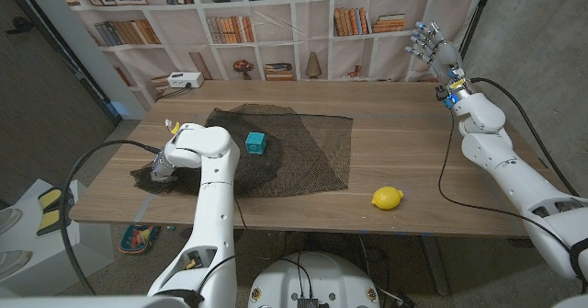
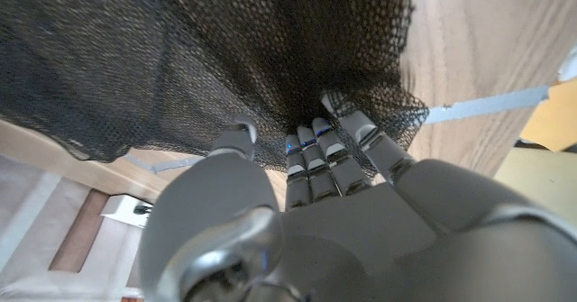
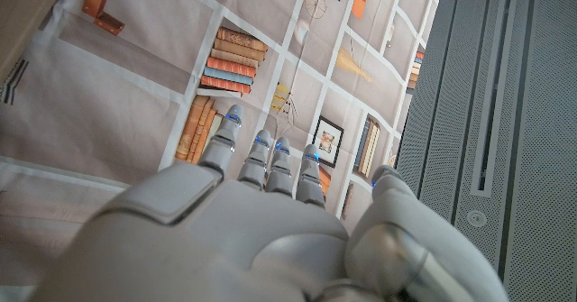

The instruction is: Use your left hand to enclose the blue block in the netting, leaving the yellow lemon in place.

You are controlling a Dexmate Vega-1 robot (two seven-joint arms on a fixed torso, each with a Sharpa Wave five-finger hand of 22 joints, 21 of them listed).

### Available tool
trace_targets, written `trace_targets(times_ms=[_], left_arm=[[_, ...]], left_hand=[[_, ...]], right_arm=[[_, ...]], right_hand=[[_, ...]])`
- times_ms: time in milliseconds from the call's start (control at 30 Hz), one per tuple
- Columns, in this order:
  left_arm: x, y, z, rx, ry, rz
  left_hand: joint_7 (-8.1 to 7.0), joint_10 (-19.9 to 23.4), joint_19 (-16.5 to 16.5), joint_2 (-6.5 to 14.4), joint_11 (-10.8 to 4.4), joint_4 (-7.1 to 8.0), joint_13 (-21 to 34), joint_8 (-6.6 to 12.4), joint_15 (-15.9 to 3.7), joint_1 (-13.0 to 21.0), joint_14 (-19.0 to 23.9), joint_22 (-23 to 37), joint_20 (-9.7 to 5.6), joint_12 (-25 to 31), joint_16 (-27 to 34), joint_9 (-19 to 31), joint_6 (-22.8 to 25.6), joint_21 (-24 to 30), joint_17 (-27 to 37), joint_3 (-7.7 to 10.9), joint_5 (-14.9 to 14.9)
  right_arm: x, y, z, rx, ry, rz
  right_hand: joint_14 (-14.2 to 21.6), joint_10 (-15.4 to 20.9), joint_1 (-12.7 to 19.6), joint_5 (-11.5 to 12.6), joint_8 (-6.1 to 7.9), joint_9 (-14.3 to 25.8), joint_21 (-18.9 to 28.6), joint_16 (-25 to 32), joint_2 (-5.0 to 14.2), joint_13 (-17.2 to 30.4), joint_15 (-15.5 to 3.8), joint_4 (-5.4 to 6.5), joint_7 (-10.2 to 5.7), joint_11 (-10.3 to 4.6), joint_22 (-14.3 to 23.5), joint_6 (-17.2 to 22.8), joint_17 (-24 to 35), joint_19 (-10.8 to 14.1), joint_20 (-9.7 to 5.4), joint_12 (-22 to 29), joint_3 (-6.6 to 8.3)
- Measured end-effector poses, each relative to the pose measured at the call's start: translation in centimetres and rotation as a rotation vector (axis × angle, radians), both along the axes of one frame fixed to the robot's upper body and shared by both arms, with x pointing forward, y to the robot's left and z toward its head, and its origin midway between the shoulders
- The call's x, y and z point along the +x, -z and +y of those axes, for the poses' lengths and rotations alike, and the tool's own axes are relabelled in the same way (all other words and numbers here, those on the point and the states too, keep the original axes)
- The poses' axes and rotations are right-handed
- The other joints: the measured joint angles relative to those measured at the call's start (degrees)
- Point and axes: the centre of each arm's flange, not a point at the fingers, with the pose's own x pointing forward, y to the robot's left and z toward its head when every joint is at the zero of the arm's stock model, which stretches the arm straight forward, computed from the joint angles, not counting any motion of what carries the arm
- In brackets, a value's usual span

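Closing on netting (image 1: 276, 147) edge — left hand (image 1: 165, 165), table's (image 1: 404, 152) left margin.

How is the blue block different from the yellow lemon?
The blue block is a cube with flat sides; the yellow lemon is rounded with pointed ends. The block sits on the dark netting, while the lemon lies on bare wood near the table's front edge. The block is close to the left hand, which touches the netting's corner; the lemon lies farther off. Both are small and rest untouched.
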Motion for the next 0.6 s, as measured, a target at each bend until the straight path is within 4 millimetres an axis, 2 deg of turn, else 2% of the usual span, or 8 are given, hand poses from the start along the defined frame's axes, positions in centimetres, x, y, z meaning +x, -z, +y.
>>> trace_targets(times_ms=[67, 133, 167, 200, 300, 433, 533, 600], left_arm=[[0.0, -0.2, 0.1, 0.009, -0.005, 0.019], [0.2, -0.1, 0.2, 0.014, -0.008, 0.033], [0.3, -0.1, 0.1, 0.016, -0.007, 0.036], [0.2, -0.3, 0.2, 0.033, -0.014, 0.039], [0.3, -0.5, 0.0, 0.058, -0.01, 0.041], [0.0, -1.0, -0.6, 0.074, 0.028, 0.03], [-0.1, -1.7, -1.2, 0.09, 0.06, -0.002], [0.4, -1.8, -1.9, 0.078, 0.104, -0.043]], left_hand=[[-1.31, 3.86, 2.88, 0.69, -1.58, 0.37, 0.58, 1.78, -1.09, 3.75, 1.11, 0.16, -2.07, 2.54, 1.6, 0.49, 6.08, 2.16, 0.01, 6.01, 0.55], [-0.84, 7.29, 4.97, 0.73, -1.39, 0.31, 1.5, 3.15, -1.1, 7.34, 1.12, 0.74, -3.95, 5.07, 6.14, 1.33, 11.54, 4.43, 0.03, 10.32, 0.52], [0.51, 10.11, 5.75, 0.63, -0.61, 0.13, 2.81, 3.5, -1.1, 8.86, 1.13, 0.97, -4.72, 6.64, 6.68, 1.73, 14.35, 5.54, 0.03, 11.58, 0.14], [2.93, 17.16, 6.33, 0.44, 1.34, -0.04, 3.38, 3.58, -1.1, 10.03, 1.12, 1.13, -5.12, 7.3, 6.68, 2.2, 17.89, 6.5, 0.02, 12.33, -0.33], [2.7, 17.62, 7.13, -0.04, 1.57, -0.29, 3.96, 4.0, -1.1, 11.88, 1.11, 1.57, -5.97, 9.52, 6.68, 3.26, 18.38, 8.51, 0.02, 12.76, -1.49], [2.95, 18.06, 6.0, -0.07, 1.64, -0.18, 3.96, 3.78, -1.1, 13.09, 1.11, 2.02, -6.89, 9.72, 6.77, 4.29, 19.5, 10.01, 0.02, 12.64, -1.64], [3.03, 18.33, 4.83, -0.07, 1.92, 0.18, 3.97, 3.78, -1.1, 13.93, 1.11, 2.29, -6.13, 9.73, 6.8, 5.38, 19.74, 10.9, 0.02, 12.26, -1.64], [3.03, 18.35, 4.24, -0.07, 1.93, 0.5, 3.97, 3.78, -1.1, 14.38, 1.12, 2.42, -6.18, 9.73, 6.89, 6.0, 19.75, 11.5, 0.02, 11.93, -1.64]], right_arm=[[0.0, 0.0, 0.0, 0.002, 0.003, -0.001], [0.0, -0.1, -0.1, 0.005, 0.006, -0.001], [0.0, -0.1, -0.1, 0.007, 0.009, -0.001], [-0.2, 0.0, 0.0, 0.004, 0.008, -0.004], [-0.3, -0.1, 0.0, 0.006, 0.013, -0.007], [-0.5, 0.0, 0.0, 0.008, 0.017, -0.005], [-0.6, -0.1, 0.0, 0.012, 0.02, -0.006], [-0.7, -0.1, 0.0, 0.014, 0.021, -0.007]], right_hand=[[0.0, 0.0, 0.0, 0.0, 0.0, 0.0, 0.0, 0.0, 0.0, 0.0, 0.0, 0.0, 0.0, 0.0, 0.0, 0.0, 0.0, 0.0, 0.0, 0.0, 0.0], [0.0, 0.0, 0.0, 0.0, 0.0, 0.0, 0.0, 0.0, 0.0, 0.0, 0.0, 0.0, 0.0, 0.0, 0.0, 0.0, 0.0, 0.0, 0.0, 0.0, 0.0], [0.0, 0.0, 0.0, 0.0, 0.0, 0.0, 0.0, 0.0, 0.0, 0.0, 0.0, 0.0, 0.0, 0.0, 0.0, 0.0, 0.0, 0.0, 0.0, 0.0, 0.0], [0.0, 0.0, 0.0, 0.0, 0.0, 0.0, 0.0, 0.0, 0.0, 0.0, 0.0, 0.0, 0.0, 0.0, 0.0, 0.0, 0.0, 0.0, 0.0, 0.0, 0.0], [0.0, 0.0, 0.0, 0.0, 0.0, 0.0, 0.0, 0.0, 0.0, 0.0, 0.0, 0.0, 0.0, 0.0, 0.0, 0.0, 0.0, 0.0, 0.0, 0.0, 0.0], [0.0, 0.0, 0.0, 0.0, 0.0, 0.0, 0.0, 0.0, 0.0, 0.0, 0.0, 0.0, 0.0, 0.0, 0.0, 0.0, 0.0, 0.0, 0.0, 0.0, 0.0], [0.0, 0.0, 0.0, 0.0, 0.0, 0.0, 0.0, 0.0, 0.0, 0.0, 0.0, 0.0, 0.0, 0.0, 0.0, 0.0, 0.0, 0.0, 0.0, 0.0, 0.0], [0.0, 0.0, 0.0, 0.0, 0.0, 0.0, 0.0, 0.0, 0.0, 0.0, 0.0, 0.0, 0.0, 0.0, 0.0, 0.0, 0.0, 0.0, 0.0, 0.0, 0.0]])
